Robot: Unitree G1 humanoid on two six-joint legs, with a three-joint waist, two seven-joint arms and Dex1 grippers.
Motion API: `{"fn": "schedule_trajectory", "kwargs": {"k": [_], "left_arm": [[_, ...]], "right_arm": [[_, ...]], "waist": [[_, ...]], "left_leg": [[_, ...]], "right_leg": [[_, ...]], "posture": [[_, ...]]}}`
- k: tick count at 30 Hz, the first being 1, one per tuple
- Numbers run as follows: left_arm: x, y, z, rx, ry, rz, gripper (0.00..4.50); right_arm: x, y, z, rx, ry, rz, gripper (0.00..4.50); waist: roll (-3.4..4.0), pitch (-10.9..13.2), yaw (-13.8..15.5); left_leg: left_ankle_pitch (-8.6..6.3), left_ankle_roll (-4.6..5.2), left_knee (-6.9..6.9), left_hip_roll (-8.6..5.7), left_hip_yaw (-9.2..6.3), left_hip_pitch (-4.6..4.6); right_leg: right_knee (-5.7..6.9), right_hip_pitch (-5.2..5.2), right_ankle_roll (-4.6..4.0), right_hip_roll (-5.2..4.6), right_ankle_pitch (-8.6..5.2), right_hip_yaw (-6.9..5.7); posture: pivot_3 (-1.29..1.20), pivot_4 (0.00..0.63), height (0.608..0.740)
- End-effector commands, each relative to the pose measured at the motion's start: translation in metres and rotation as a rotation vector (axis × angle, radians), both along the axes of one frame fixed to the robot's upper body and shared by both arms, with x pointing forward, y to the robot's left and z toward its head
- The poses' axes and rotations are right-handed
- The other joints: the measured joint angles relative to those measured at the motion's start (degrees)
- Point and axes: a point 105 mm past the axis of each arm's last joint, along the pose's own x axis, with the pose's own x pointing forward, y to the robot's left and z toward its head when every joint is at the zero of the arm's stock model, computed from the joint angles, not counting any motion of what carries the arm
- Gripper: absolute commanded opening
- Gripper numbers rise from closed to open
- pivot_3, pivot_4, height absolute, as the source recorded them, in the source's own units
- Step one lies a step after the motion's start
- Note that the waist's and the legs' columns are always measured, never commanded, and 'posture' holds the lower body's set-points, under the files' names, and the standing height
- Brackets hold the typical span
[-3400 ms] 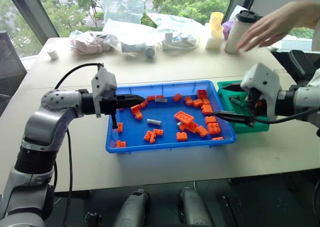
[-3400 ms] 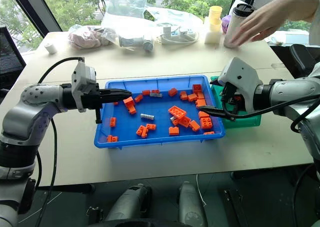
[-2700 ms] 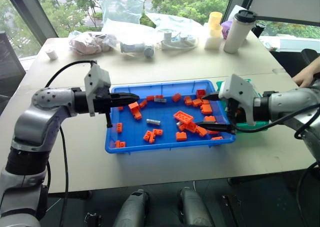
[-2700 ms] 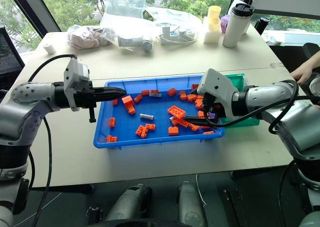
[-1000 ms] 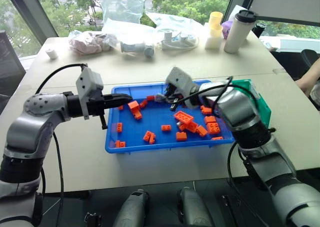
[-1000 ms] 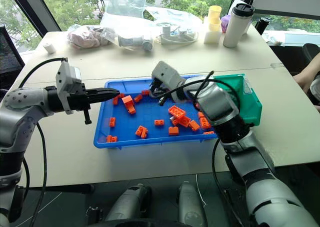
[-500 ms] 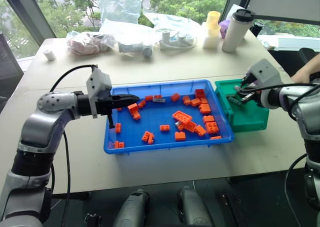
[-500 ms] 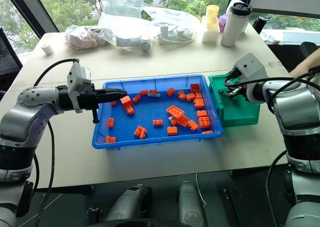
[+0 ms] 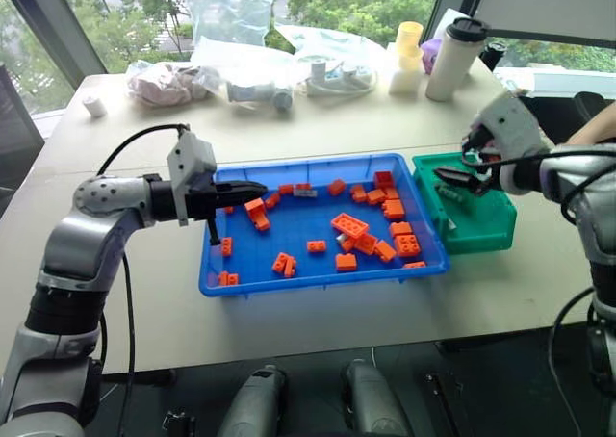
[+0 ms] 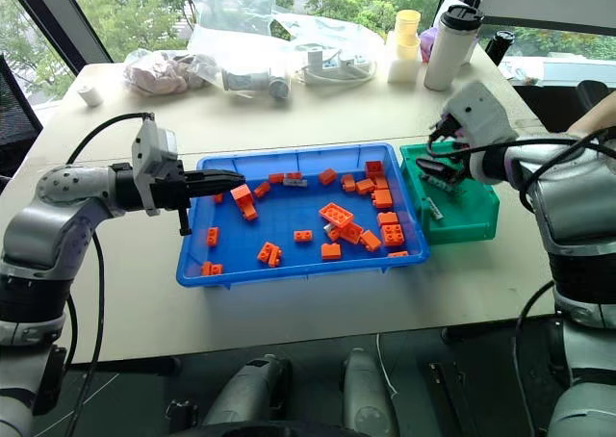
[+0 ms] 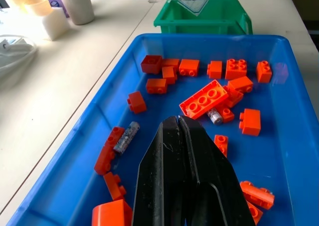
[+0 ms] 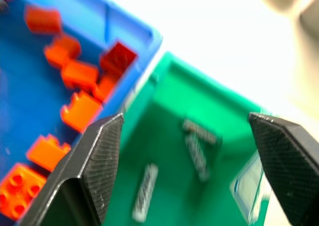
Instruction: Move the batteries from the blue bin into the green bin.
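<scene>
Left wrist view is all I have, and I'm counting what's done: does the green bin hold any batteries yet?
Observer: Yes. The right wrist view looks into the green bin; what look like three batteries lie on its floor, though they are blurred.
Operator: Is the right hand carrying another?
Observer: No. The right hand hangs open above that bin, with nothing between its fingers.
Operator: Anyone nearby?
Observer: A person's arm shows just beyond the right hand.
</scene>
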Motion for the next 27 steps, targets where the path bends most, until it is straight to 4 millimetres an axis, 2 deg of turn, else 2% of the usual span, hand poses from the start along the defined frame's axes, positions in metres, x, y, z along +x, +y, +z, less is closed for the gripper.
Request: {"fn": "schedule_trajectory", "kwargs": {"k": [1, 5, 8, 12, 19, 27], "left_arm": [[-0.001, 0.000, 0.012, 0.001, -0.055, -0.005, 0.00], [-0.003, 0.004, 0.014, 0.006, -0.066, 0.016, 0.00], [-0.005, 0.005, 0.015, 0.006, -0.067, 0.025, 0.00], [-0.008, 0.009, 0.014, 0.012, -0.066, 0.045, 0.00], [-0.013, 0.012, 0.013, 0.015, -0.062, 0.064, 0.00], [-0.015, 0.011, 0.013, 0.013, -0.060, 0.070, 0.00]], "right_arm": [[-0.001, 0.049, 0.000, 0.038, 0.013, 0.177, 3.88], [0.006, 0.125, -0.047, -0.030, 0.111, 0.369, 3.88], [0.010, 0.145, -0.072, -0.080, 0.147, 0.420, 3.88], [0.025, 0.154, -0.089, -0.141, 0.145, 0.420, 3.88], [0.047, 0.158, -0.088, -0.151, 0.127, 0.400, 3.88], [0.054, 0.163, -0.103, -0.130, 0.229, 0.385, 3.88]], "waist": [[-0.01, -0.01, 0.12], [-0.03, -0.02, 0.02], [-0.03, -0.01, 0.33], [-0.03, -0.02, 0.35], [-0.03, -0.02, -0.32], [-0.03, -0.02, -0.89]], "left_leg": [[0.00, 0.00, 0.01, 0.00, -0.01, 0.00], [0.02, -0.04, 0.05, -0.03, -0.01, -0.01], [0.20, -0.34, 0.03, -0.06, -0.08, -0.06], [0.19, -0.33, 0.11, -0.20, -0.10, -0.09], [0.22, -0.38, 0.00, -0.10, -0.10, -0.06], [0.23, -0.39, -0.02, -0.10, -0.15, -0.05]], "right_leg": [[-0.02, 0.02, 0.00, 0.00, 0.00, 0.00], [0.01, 0.02, 0.00, -0.03, 0.00, 0.00], [0.02, -0.04, 0.00, -0.04, 0.00, -0.02], [0.00, -0.01, 0.00, -0.15, 0.00, -0.05], [0.04, -0.08, 0.00, -0.04, 0.00, -0.05], [0.04, -0.06, 0.00, -0.03, 0.00, -0.05]], "posture": [[0.00, 0.150, 0.740], [0.00, 0.150, 0.740], [0.00, 0.150, 0.740], [0.00, 0.150, 0.740], [0.00, 0.150, 0.740], [0.00, 0.150, 0.740]]}}
